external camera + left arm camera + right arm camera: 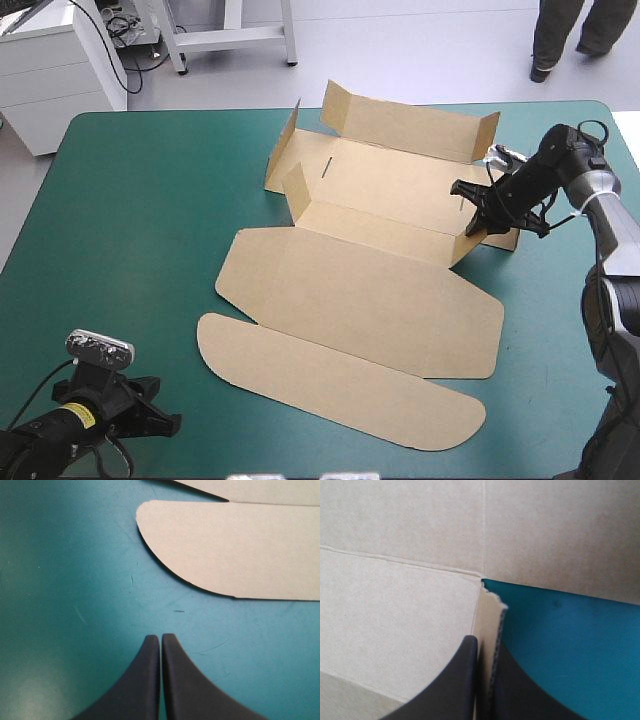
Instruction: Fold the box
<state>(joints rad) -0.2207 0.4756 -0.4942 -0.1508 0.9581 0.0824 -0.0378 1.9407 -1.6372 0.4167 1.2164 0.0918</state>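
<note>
The brown box (pixel 360 290) lies in the middle of the teal-green table, its lid and rounded front flap flat toward the near edge. Its far part has walls partly raised, with end flaps standing at the far left and far right. My right gripper (pixel 478 222) is at the box's right end, shut on a small side flap (pixel 490 645) whose cut edge stands between the black fingers. My left gripper (pixel 165 420) hovers above the table near the table's near left corner, shut and holding nothing. The rounded flap (pixel 235 555) lies a little ahead of it.
The table's far edge (pixel 330 108) runs just behind the box's rear wall. White cabinets (pixel 50 70) and a metal frame stand beyond the far left. Bare teal-green cover (pixel 120 230) stretches left of the box.
</note>
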